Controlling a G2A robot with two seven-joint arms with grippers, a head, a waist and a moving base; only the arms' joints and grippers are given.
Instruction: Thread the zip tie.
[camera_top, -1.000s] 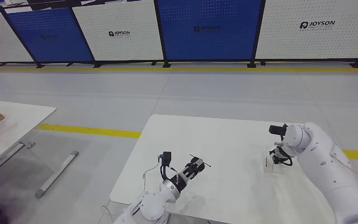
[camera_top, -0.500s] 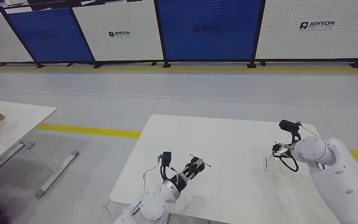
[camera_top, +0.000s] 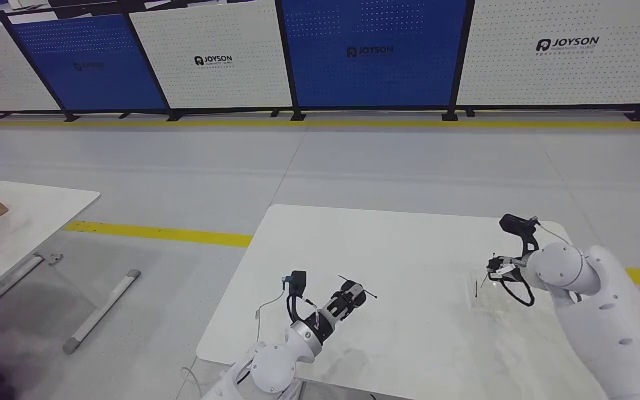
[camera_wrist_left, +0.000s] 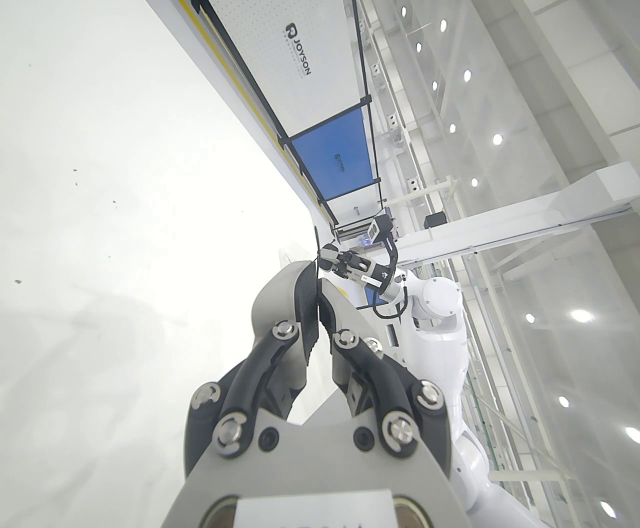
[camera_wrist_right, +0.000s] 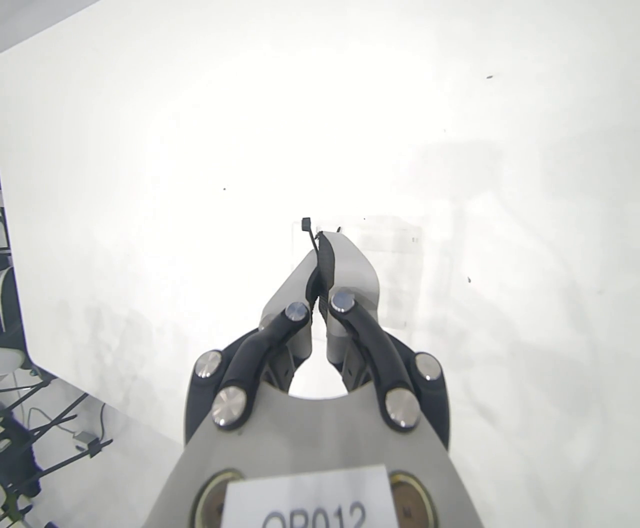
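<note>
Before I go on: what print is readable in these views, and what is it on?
"JOYSON": white wall panels and blue wall panels; smaller line beneath unreadable.
"OP012", bottom cut off: sticker on right gripper.
Unreadable, cut off: sticker on left gripper.

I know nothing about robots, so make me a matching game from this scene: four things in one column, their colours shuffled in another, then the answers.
Things
1. table
2. tie in the right claw
3. floor stripe
4. box standing on the table

Colours
A. black
B. yellow
C. see-through
D. white

Pairs: 1-D, 2-A, 3-B, 4-C
</note>
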